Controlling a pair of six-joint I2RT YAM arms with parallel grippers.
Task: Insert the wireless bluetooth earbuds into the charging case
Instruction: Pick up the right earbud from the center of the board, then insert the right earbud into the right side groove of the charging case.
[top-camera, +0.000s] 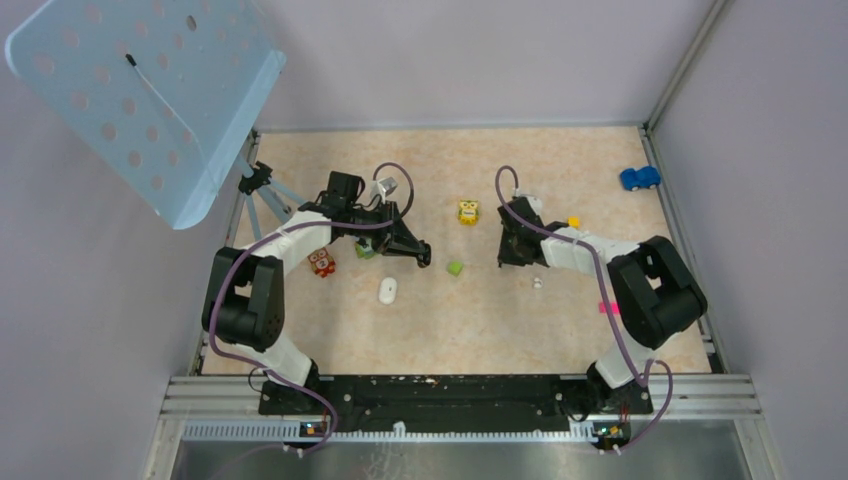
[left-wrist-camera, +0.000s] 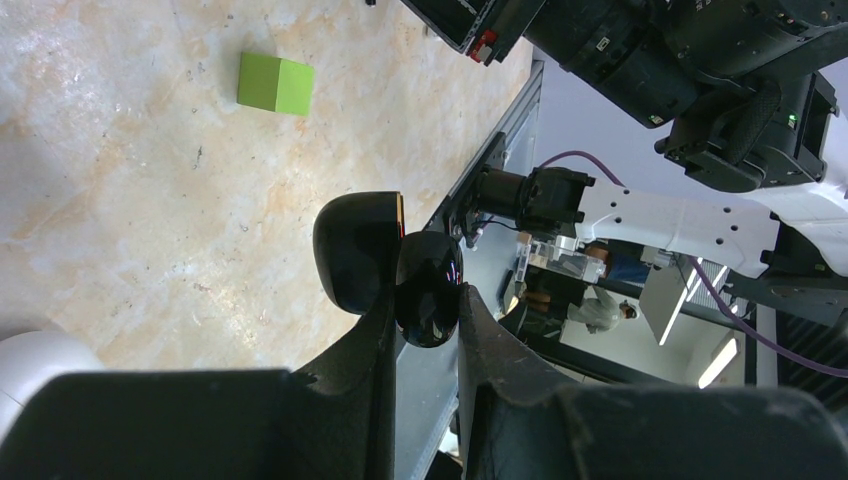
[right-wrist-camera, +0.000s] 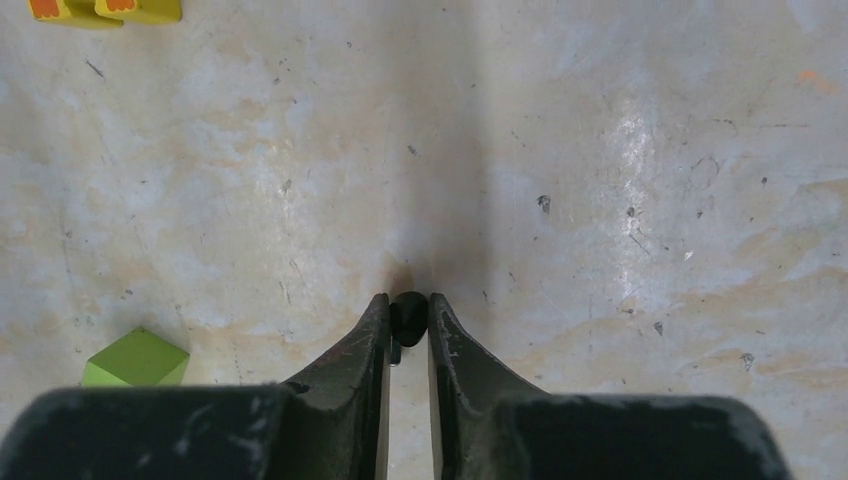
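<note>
The black glossy charging case (left-wrist-camera: 430, 300) sits pinched between my left gripper's (left-wrist-camera: 425, 298) fingers, held above the table with its lid (left-wrist-camera: 355, 250) swung open to the left. From above, this left gripper (top-camera: 420, 255) hovers left of the table's centre. My right gripper (right-wrist-camera: 408, 308) points down at the tabletop, its fingertips pressed on either side of a tiny black earbud (right-wrist-camera: 409, 312) with a short stem. In the top view the right gripper (top-camera: 510, 258) is right of centre, and the earbud itself is hidden there.
A green cube (top-camera: 455, 268) lies between the two grippers. Nearby are a white oval object (top-camera: 388, 291), a yellow toy (top-camera: 468, 212), a red toy (top-camera: 322, 263) and a small white piece (top-camera: 537, 283). A blue toy car (top-camera: 639, 178) sits at the far right.
</note>
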